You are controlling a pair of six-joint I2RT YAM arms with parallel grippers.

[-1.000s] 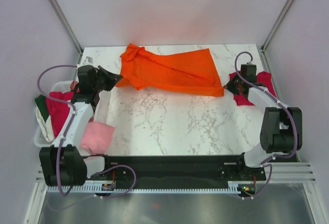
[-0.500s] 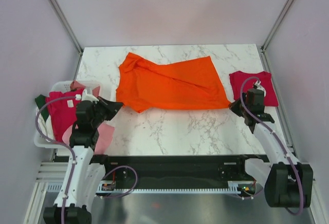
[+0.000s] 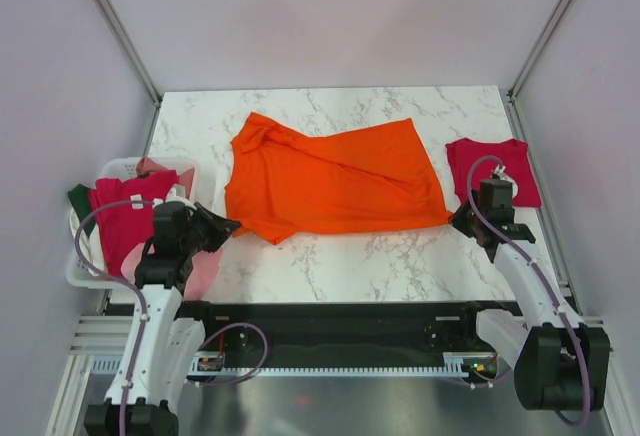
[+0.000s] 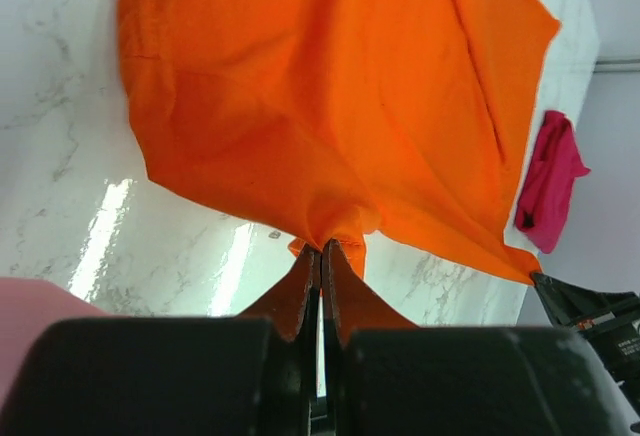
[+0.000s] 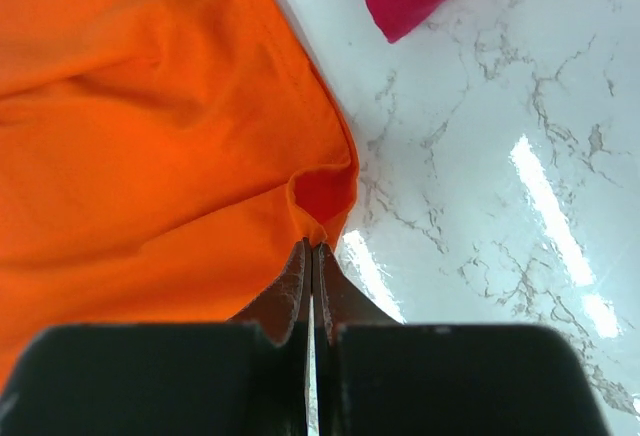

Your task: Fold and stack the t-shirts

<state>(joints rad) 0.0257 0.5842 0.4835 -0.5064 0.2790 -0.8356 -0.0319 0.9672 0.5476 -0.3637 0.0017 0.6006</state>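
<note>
Top view, item by item.

Orange tee (image 3: 335, 181): centre of frame, spread wide on the table (image 3: 400, 256), creased at its upper left. A second ago it lay higher in the frame, strung out thin. Since then both arms have drawn it down toward the bottom edge, and it has opened flatter.

Left gripper (image 3: 222, 226): jaws pinched tight on the tee's lower-left edge (its wrist view shows cloth bunched between the tips).

Right gripper (image 3: 462, 218): likewise clamped, on the lower-right corner.

Red tee (image 3: 490, 161): right of frame, just beside the orange one, not touching.

Basket (image 3: 120, 168): left edge, a magenta tee (image 3: 125, 216) heaped in it and a pink tee (image 3: 200, 266) hanging out below.

Judgement: spreading looks nearly done. Folding has not begun, and nothing is stacked on the red tee yet.
</note>
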